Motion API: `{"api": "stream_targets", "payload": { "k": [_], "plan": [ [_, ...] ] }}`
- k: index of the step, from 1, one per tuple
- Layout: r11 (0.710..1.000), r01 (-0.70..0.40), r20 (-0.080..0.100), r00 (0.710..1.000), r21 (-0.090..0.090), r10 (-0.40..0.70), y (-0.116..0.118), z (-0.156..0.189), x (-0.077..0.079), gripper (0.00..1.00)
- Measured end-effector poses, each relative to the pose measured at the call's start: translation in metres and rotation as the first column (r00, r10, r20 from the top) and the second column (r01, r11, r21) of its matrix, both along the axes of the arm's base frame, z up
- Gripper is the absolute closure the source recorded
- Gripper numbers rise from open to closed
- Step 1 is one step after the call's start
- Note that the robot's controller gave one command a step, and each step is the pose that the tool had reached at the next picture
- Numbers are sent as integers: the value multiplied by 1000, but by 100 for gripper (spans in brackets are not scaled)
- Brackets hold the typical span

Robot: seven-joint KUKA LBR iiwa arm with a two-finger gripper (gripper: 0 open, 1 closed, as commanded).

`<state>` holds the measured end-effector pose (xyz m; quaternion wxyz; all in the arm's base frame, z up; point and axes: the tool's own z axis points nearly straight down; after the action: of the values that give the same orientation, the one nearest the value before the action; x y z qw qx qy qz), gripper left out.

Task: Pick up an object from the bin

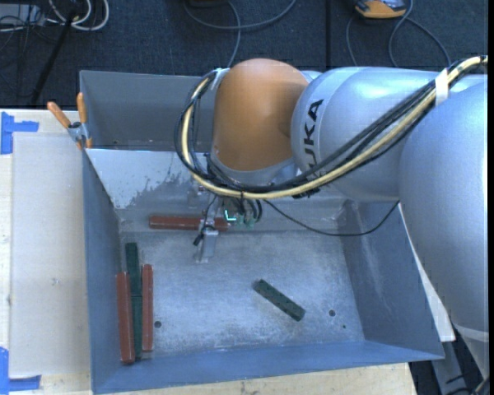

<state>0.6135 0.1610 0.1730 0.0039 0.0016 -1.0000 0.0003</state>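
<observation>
Where the big silver arm (pixel 370 130) reaches into the grey bin (pixel 255 360), the claw (pixel 206 239) hangs low near the back wall, right under the round orange cover (pixel 259 113) on the wrist; black and yellow cables (pixel 230 189) loop around that cover. It is not possible to tell if the claw is spread or pressed together; its tip is a small pale shape close to the bin floor. A red-brown stick (pixel 174 221) lies flat just to the left of the claw, along the foot of the back wall; its right end comes right up to the claw, but it is hard to say if the two touch. A dark green stick (pixel 278 299) lies alone on the floor, in front of the claw and off to its right, tilted and well apart from it. Far to the left and nearer the front, three more sticks lie side by side along the left wall; one is a dark green one (pixel 132 260), and two are red ones (pixel 125 319), one on either side of it.
</observation>
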Motion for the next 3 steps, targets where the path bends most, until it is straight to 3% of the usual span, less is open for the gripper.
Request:
{"api": "stream_targets", "payload": {
  "k": [1,2,3],
  "plan": [
    [945,-326,1,945,1,326,-29,-55,-23,0],
    [960,-278,3,960,-2,278,-105,-77,-21,0],
    [961,-276,-4,961,1,276,-160,-106,-83,0]
  ]
}}
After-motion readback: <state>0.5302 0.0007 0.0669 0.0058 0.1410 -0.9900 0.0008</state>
